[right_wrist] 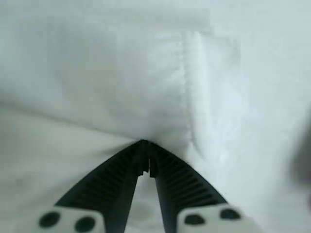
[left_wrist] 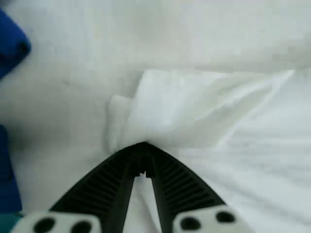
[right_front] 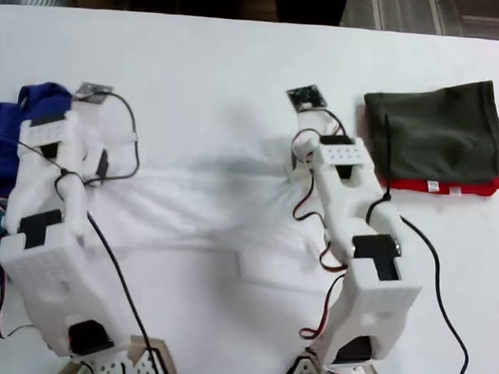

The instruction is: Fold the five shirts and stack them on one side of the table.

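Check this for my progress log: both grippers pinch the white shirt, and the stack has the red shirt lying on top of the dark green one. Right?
Not quite: the high view shows the dark green shirt lying on top of the red shirt. The left gripper and right gripper do pinch the white shirt.

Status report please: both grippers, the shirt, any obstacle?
Left gripper shut on white shirt. Right gripper shut on it too. Green shirt folded on red shirt, beside right arm. Blue shirt beside left arm.
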Controlling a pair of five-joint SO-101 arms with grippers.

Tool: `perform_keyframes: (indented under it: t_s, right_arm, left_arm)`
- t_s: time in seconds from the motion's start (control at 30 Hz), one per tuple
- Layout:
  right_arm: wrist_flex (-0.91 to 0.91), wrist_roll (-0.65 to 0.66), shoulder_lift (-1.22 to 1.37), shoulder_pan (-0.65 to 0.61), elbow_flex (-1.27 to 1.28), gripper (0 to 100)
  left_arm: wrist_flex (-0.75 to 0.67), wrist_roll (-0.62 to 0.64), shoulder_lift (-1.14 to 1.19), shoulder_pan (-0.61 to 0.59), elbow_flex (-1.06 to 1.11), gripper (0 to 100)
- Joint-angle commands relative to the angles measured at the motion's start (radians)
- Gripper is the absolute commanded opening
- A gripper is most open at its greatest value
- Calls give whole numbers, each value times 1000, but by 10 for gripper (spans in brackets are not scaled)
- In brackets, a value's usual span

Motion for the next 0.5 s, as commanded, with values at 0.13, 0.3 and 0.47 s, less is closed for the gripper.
perform_keyframes:
  t_s: [0.13, 0.3, 0.47]
  right_arm:
    - [-10, -6, -4, 30, -87, 20]
    - [65, -6, -41, 25, -107, 20]
    - [88, -6, -145, -15, -112, 20]
  left_arm:
    - [143, 8, 94, 5, -294, 24]
    - [338, 11, 163, 18, -526, 24]
    - [476, 12, 181, 26, -731, 24]
